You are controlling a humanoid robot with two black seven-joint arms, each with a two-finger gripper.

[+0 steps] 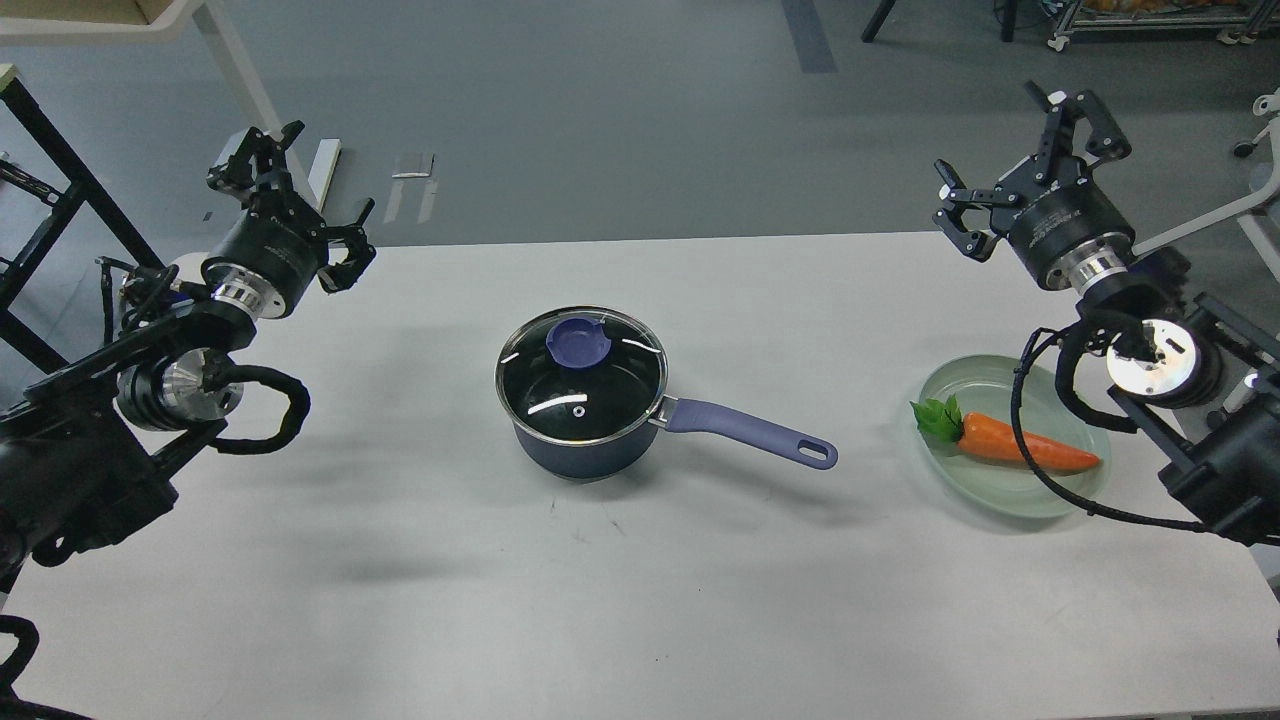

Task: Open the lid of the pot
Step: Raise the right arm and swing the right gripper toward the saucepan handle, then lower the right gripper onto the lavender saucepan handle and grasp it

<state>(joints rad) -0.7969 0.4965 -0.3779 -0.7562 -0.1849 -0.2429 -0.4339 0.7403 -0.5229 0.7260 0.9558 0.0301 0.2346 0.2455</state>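
Observation:
A dark blue pot stands in the middle of the white table. Its glass lid sits closed on it, with a blue knob on top. The pot's blue handle points right. My left gripper is open and empty over the table's far left corner, well left of the pot. My right gripper is open and empty above the table's far right edge, well right of the pot.
A pale green plate with a carrot lies at the right, under my right arm. A white table leg and black frame stand at the far left, and a chair base is at the far right.

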